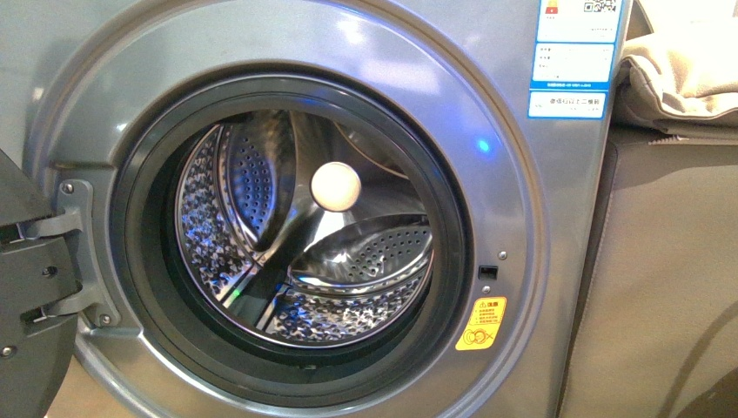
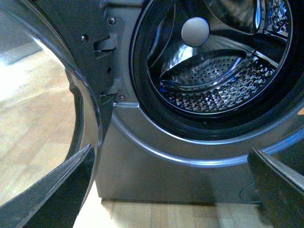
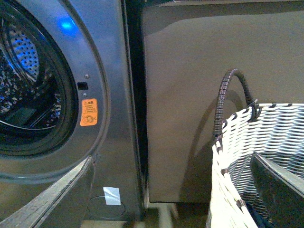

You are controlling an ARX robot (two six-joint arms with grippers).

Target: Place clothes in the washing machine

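Two pincers, both spread wide and holding nothing: the left gripper (image 2: 169, 156) faces the lower front of the washing machine (image 2: 156, 180), beside its swung-open door (image 2: 71, 57). The right gripper (image 3: 171, 156) hangs at a white woven basket (image 3: 270, 137) with a dark handle. A dark blue sliver low in that basket is probably the clothes (image 3: 252, 222), though too little shows to be sure. The perforated steel drum (image 1: 348, 279) is empty. So the door is open, but grasping the garment and carrying it into the drum are all left to do. Beside the porthole is a yellow warning sticker (image 1: 480, 324), and higher up blue-and-white labels (image 1: 570, 52) carry a QR code. Their small Chinese print is unreadable, and no brand name shows. A beige cloth (image 1: 683, 74) lies on the neighbouring taupe cabinet (image 1: 661, 279).
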